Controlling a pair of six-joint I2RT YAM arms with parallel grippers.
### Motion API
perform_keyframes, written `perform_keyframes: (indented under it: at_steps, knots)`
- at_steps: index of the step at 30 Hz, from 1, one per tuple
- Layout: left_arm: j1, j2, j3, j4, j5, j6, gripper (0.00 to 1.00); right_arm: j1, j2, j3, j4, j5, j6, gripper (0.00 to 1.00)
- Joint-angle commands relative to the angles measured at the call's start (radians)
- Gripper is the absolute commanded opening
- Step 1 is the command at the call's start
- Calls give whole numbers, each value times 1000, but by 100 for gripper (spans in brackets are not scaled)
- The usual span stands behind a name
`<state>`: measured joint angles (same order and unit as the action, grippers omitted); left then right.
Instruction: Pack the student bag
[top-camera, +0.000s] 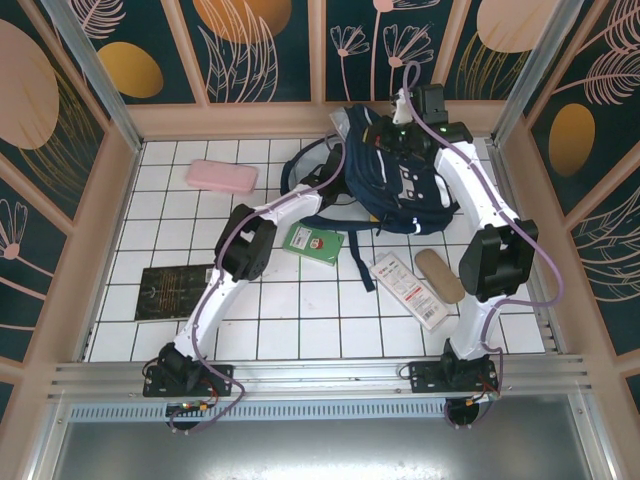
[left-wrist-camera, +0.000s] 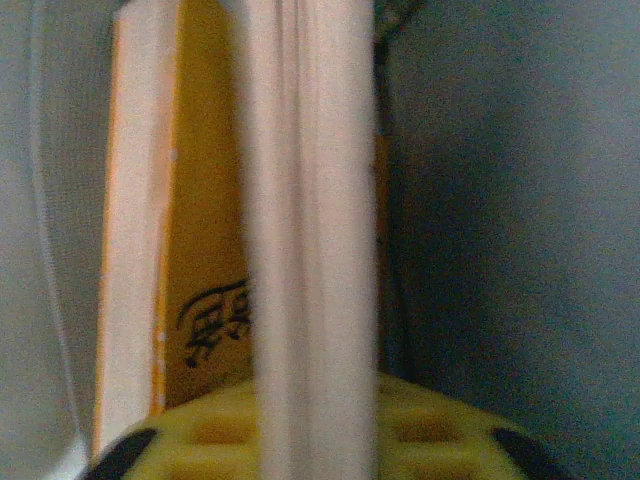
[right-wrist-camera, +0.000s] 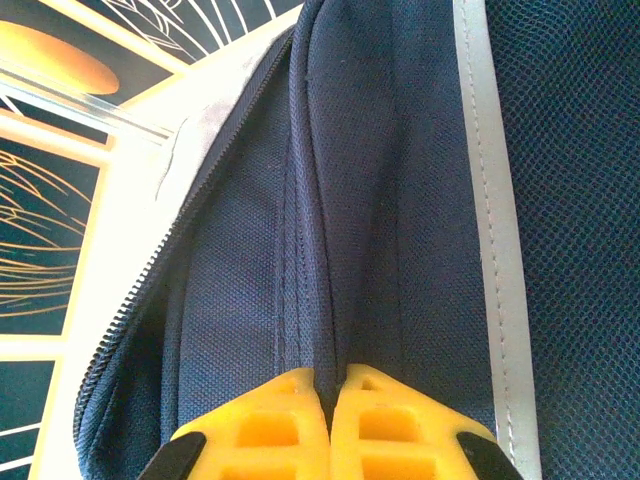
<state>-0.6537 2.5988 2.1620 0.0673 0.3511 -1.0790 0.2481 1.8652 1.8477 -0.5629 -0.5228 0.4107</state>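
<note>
Robot lab cell. White grid-tiled desk (top-camera: 300, 320) boxed in by wood-framed panels (top-camera: 250, 45) with printed leaf pattern, aluminium rail (top-camera: 320, 372) along near edge, left arm (top-camera: 240, 250) and right arm (top-camera: 495, 262) bolted there, purple cables (top-camera: 558, 270) looped along both.

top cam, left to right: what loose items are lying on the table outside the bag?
dark booklet → pink case → green book → white packet → tan case

A yellow-and-white book (left-wrist-camera: 200, 200) looms blurred at the left wrist, black lettering unreadable, top cut off. From above, the student bag (top-camera: 405, 190) hides the left arm (top-camera: 245, 245)'s end.
</note>
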Motion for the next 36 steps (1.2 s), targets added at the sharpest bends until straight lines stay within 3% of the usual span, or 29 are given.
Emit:
perform_keyframes:
  at_steps: [1,4,15,22,36]
  knots:
    - [-3,-7,54,-116,-65,76,43,-3,-106,-4,153,-88,17,0]
    - [-4,-55,23,-132,-94,118,56,-13,-109,-22,162,-89,20,0]
    - [-3,-219,-55,-213,-153,229,76,-27,-109,-70,172,-70,8,0]
    - [25,-370,-255,-254,-216,241,77,-26,-98,-131,185,-30,-23,0]
    - [194,-878,-879,-246,-324,191,77,40,78,-120,181,104,-134,0]
